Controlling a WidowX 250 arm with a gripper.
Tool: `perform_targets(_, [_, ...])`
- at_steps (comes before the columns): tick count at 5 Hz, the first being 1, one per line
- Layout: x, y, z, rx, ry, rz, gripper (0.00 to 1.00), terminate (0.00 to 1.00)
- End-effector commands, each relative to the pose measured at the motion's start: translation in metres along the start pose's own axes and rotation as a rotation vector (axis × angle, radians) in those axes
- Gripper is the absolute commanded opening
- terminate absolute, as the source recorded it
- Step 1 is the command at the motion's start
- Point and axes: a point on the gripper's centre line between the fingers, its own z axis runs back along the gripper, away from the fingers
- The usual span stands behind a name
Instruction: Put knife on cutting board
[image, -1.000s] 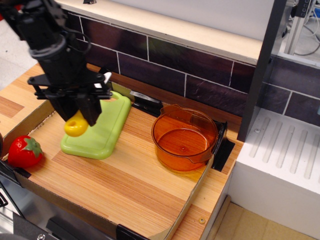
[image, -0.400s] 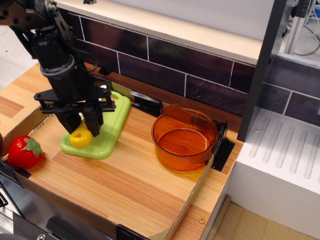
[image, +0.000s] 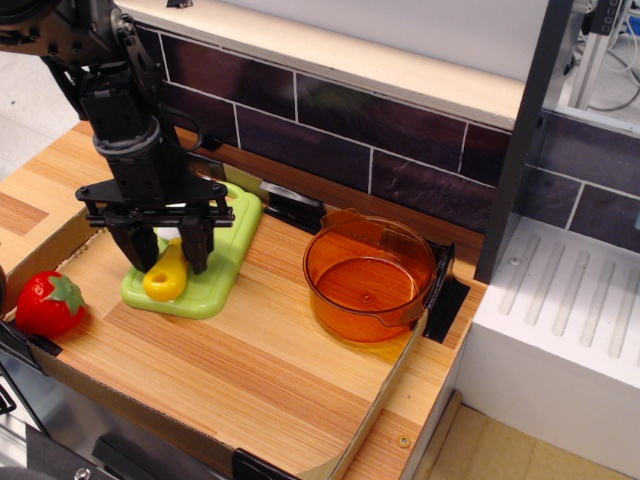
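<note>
So the knife (image: 167, 275) is lying flat on the cutting board (image: 215, 268), yellow handle toward the near end, blade mostly hidden behind the gripper (image: 166, 252). The black gripper sits right over it with its fingers spread wide, one on each side of the handle, and isn't gripping anything. The green board lies on the wooden counter (image: 250, 370) at the left. A red toy strawberry (image: 45, 302) sits further left and nearer, and an orange see-through pot (image: 368, 277) is off to the right.
</note>
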Motion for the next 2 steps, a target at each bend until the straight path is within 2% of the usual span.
perform_targets(1, [0.001,0.005,0.032,0.01,-0.074,-0.024,1.0,0.0])
perform_targets(2, [-0.002,-0.003,0.057,0.018,-0.061,-0.07,1.0,0.0])
